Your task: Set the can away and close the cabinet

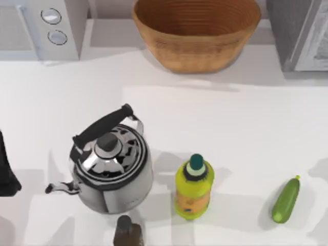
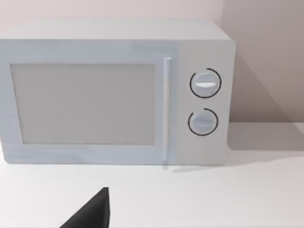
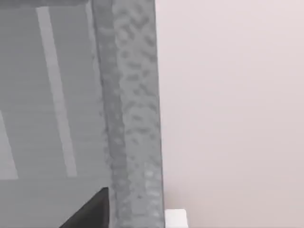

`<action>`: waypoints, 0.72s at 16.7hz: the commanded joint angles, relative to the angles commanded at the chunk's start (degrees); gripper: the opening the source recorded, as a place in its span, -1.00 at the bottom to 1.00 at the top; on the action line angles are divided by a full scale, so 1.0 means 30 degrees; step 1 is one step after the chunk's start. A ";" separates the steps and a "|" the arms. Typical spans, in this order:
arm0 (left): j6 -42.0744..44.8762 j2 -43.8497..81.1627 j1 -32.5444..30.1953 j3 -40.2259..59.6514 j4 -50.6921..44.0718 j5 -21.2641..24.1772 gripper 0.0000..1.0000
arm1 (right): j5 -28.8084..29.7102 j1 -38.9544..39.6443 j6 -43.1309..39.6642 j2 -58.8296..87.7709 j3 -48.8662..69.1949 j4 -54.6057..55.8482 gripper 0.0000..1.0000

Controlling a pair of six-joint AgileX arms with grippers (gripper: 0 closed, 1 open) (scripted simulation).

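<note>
White table [image 1: 246, 128] against a pale wall [image 3: 228, 95]; claw states impossible to tell, perhaps parked.

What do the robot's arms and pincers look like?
Little shows. The left arm is a black, blocky shape at the table's left edge. A plain black wedge, part of the pincer, pokes into each wrist view: left pincer, right pincer. No cables or markings visible.

On the table [image 1: 246, 118], counted: 1 kettle [image 1: 110, 166], 1 wicker basket [image 1: 197, 31], 1 yellow-green bottle w/ dark green cap [image 1: 193, 187], 1 cucumber [image 1: 285, 200], 1 microwave [image 2: 114, 92] w/ 2 dials, 1 dark small bottle [image 1: 127, 233] at front edge, 1 grey cabinet [image 1: 300, 33].
</note>
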 joint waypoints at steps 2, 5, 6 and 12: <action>0.0000 0.0000 0.0000 0.0000 0.0000 0.0000 1.00 | -0.0016 0.0016 0.0017 -0.0493 0.3169 -0.3937 1.00; 0.0000 0.0000 0.0000 0.0000 0.0000 0.0000 1.00 | 0.0020 0.0185 0.0001 -0.1383 0.7376 -0.8867 1.00; 0.0000 0.0000 0.0000 0.0000 0.0000 0.0000 1.00 | 0.0039 0.0266 -0.0011 -0.1687 0.8533 -1.0150 1.00; 0.0000 0.0000 0.0000 0.0000 0.0000 0.0000 1.00 | 0.0097 0.0593 -0.0048 -0.2692 1.1830 -1.3594 1.00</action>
